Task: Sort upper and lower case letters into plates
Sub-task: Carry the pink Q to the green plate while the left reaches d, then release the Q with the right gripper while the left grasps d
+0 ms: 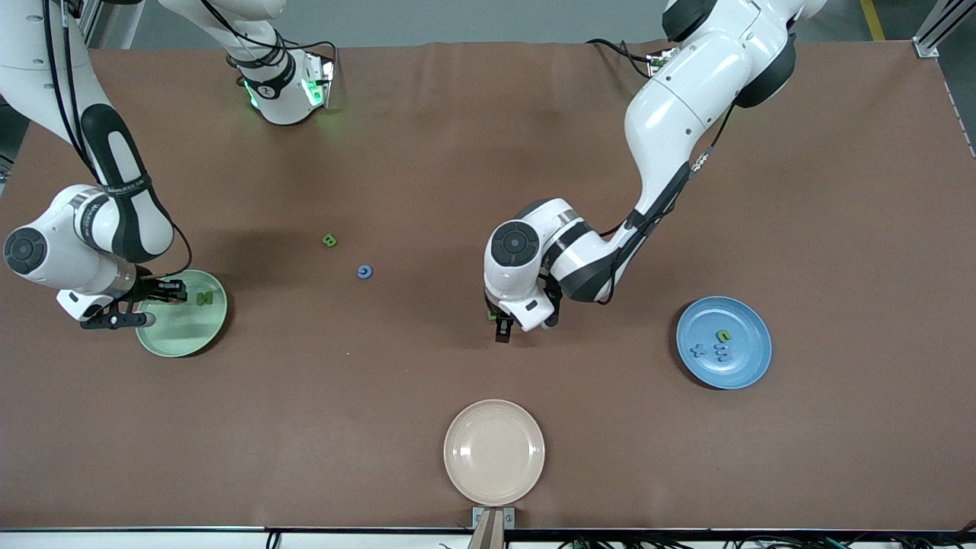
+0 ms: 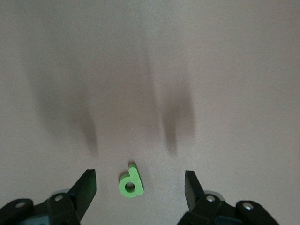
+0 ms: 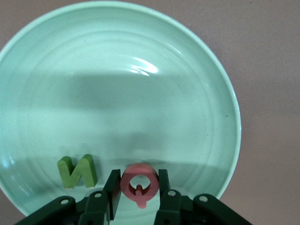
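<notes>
My right gripper (image 1: 169, 293) is over the pale green plate (image 1: 183, 339) and is shut on a red Q (image 3: 139, 183), low over the plate's floor (image 3: 122, 93). A green N (image 1: 203, 299) lies in that plate beside it and shows in the right wrist view too (image 3: 77, 171). My left gripper (image 1: 503, 329) is open, low over the table's middle, with a green p (image 2: 131, 183) lying on the table between its fingers (image 2: 87, 180). The blue plate (image 1: 743, 374) holds a green n (image 1: 723, 335), a blue t (image 1: 698, 351) and a blue m (image 1: 721, 352). A green B (image 1: 329, 240) and a blue G (image 1: 365, 271) lie on the table.
A cream-beige plate (image 1: 494, 451) sits near the table's front edge, nearer the front camera than the left gripper. The brown table mat (image 1: 839, 229) is bare toward the left arm's end.
</notes>
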You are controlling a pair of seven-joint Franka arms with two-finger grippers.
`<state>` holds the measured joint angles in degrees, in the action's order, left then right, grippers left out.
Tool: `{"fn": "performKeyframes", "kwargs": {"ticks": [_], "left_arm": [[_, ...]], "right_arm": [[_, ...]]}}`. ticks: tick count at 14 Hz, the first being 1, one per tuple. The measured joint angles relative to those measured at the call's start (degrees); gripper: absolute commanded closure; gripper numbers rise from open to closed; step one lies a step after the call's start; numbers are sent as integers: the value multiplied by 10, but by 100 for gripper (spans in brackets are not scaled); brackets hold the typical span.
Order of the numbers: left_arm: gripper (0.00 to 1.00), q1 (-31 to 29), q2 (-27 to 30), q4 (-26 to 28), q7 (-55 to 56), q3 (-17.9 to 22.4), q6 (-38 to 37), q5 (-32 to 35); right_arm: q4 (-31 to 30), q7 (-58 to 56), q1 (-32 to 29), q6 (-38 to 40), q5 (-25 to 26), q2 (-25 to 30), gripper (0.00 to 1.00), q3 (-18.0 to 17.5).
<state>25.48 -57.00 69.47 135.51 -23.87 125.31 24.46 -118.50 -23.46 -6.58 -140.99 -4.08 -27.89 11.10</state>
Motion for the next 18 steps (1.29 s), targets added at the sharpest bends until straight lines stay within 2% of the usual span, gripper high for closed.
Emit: {"fn": "performKeyframes", "kwargs": {"ticks": [1,2,3,5,8,10,12,14,16,18], "left_arm": [[19,12,-5,-1,7,12,4,-2],[22,25,-9,-3,11,22,7,-7],[25,33,-13,-5,15,29,8,-10],[40,40,-17,-8,17,32,10,-11],[66,39,-18,-11,17,34,15,-11],[76,41,-21,-11,17,35,16,-11],[95,44,-21,-12,16,37,16,-12],[100,45,-21,-13,0,38,16,-12],[100,44,-21,-17,-26,39,7,-12],[100,39,-11,-27,-81,43,-27,-10]], "right_arm": [[0,0,0,-1,0,-1,43,0],[0,0,0,-1,0,-1,11,0],[0,0,0,-1,0,-1,6,0],[1,0,0,4,0,1,3,-3],[10,16,13,64,-1,36,1,-10],[12,79,48,119,-1,75,0,-13],[10,161,104,162,-2,104,0,-15],[5,245,165,174,-2,111,0,-18],[-1,322,225,173,-2,109,0,-19],[-5,376,274,159,-23,108,0,-20]]}}
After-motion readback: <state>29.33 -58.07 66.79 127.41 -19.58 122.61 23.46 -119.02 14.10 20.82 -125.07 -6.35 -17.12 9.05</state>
